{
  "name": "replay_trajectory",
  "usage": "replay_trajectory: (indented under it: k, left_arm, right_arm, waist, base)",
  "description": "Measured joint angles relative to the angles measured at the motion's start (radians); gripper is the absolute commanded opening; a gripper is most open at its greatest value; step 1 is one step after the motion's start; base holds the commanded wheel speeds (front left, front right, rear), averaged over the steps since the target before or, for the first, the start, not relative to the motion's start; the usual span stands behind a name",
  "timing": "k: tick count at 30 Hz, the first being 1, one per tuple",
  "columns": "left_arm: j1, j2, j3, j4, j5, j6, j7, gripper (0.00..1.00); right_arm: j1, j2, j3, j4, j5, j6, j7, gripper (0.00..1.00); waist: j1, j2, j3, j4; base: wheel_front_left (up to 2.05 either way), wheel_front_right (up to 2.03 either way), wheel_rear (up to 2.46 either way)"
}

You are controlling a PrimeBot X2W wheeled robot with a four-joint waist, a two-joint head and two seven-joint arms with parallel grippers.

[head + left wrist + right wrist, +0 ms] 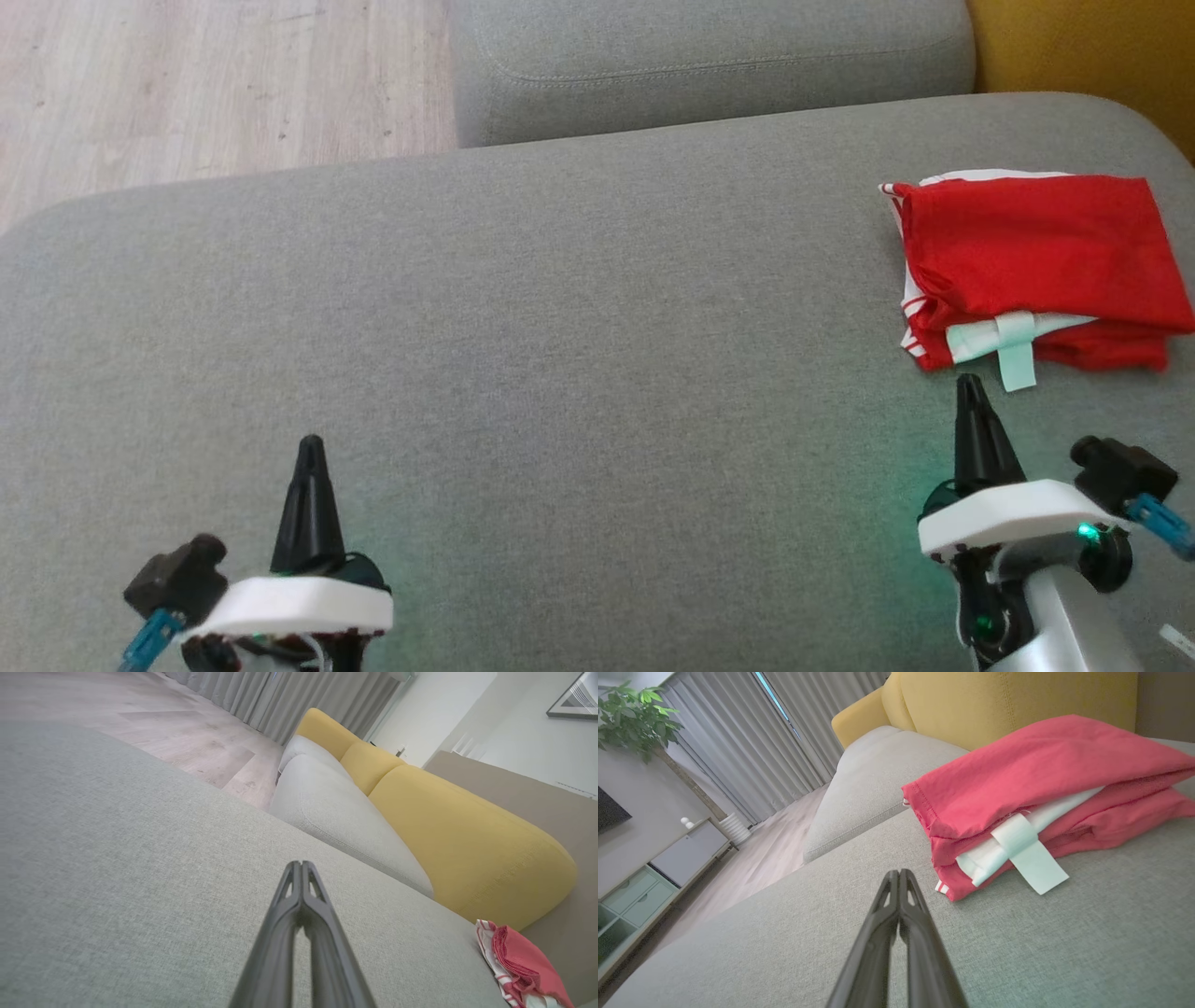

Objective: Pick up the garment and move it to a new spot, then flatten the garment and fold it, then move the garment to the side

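Dark fingers of the left claw (310, 446) and the right claw (968, 385) are held pressed together and empty, both pointed toward twelve o'clock over the grey sofa cushion (560, 327). The folded red garment (1036, 252) is laid at one o'clock, just beyond the right claw's tip.

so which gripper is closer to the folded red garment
Right. The right gripper is just short of the red garment, jaws shut, not touching. The left gripper is far to its left over the grey cushion, jaws shut.
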Motion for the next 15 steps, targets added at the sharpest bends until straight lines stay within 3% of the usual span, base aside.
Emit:
replay_trajectory:
  k: [15]
  left_arm:
    - [0.0, 0.0, 0.018, -0.003, -0.152, 0.0, 0.044, 0.0]
  right_arm:
    - [0.002, 0.0, -0.017, -0.027, 0.173, 0.0, 0.045, 0.0]
  waist:
    - [0.0, 0.0, -0.005, 0.006]
  base:
    - [0.0, 0.0, 0.0]
